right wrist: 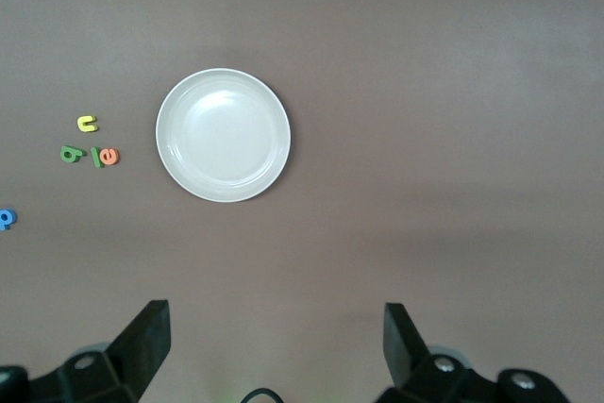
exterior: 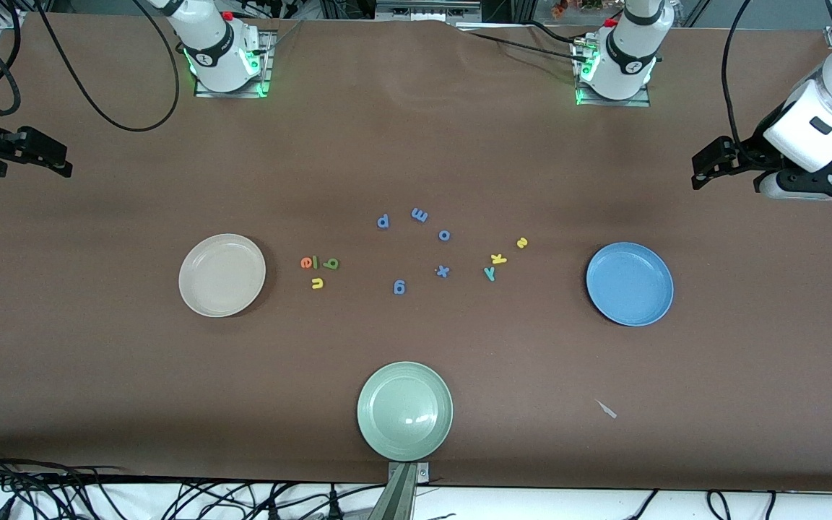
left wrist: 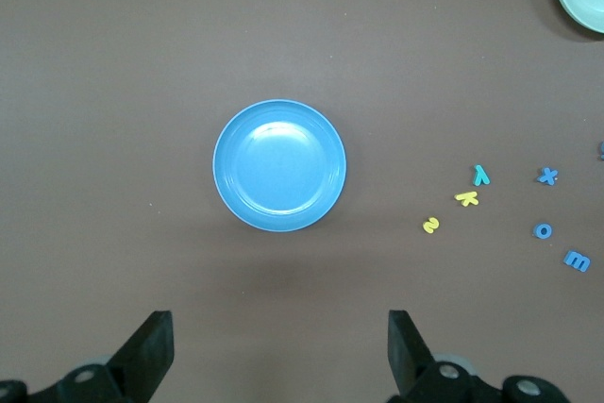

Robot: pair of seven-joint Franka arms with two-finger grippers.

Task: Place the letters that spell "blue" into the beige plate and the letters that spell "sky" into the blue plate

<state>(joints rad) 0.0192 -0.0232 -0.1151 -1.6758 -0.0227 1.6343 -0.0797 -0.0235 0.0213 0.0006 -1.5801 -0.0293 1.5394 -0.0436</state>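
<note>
We see both arms waiting: left gripper (left wrist: 278, 356) and right gripper (right wrist: 274, 351) spread wide (fingers cut off at the frame's lower edge), holding nothing.

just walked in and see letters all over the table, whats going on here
Nothing is being handled yet. The left gripper and right gripper hang open at their ends of the table. The beige plate and blue plate are empty. The e, l, b, u letters lie beside the beige plate; the s, k, y letters lie nearer the blue one.
</note>
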